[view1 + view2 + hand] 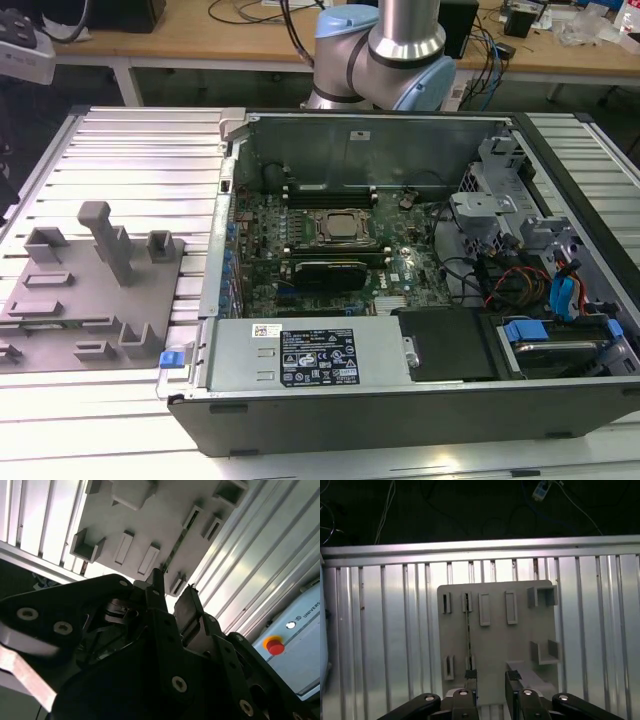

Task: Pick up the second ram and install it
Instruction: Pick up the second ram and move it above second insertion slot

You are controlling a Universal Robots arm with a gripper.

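The second ram (468, 635) stands on its long edge in the gray holder plate (520, 630), with each end kept in a small slot of the plate, so from above it looks only like a thin dark line. The plate lies on the slatted metal table (380, 630), on the exterior view's left of the open computer case (400, 400), where the motherboard (330, 250) is waiting. The gripper (491, 676) hangs above the near edge of the plate and holds nothing. Its two fingers (470, 676) are spread with a clear gap between them. In the first wrist view the ram is in line with one finger and not with the gap, and it does not touch either finger. In the second wrist view the gripper (172, 592) shows the same spread, and the ram (176, 547) is seen beyond the fingertips. I judge that the stick is very light and stiff but also fragile: it is a thin board, so it can crack if it is bent, and the chips on its flat faces should not be scraped. The best hold seems to be across the two flat faces near the middle of its length and close to the upper edge, with moderate force, because the smooth faces may slip and a hold near one end would let it tilt.
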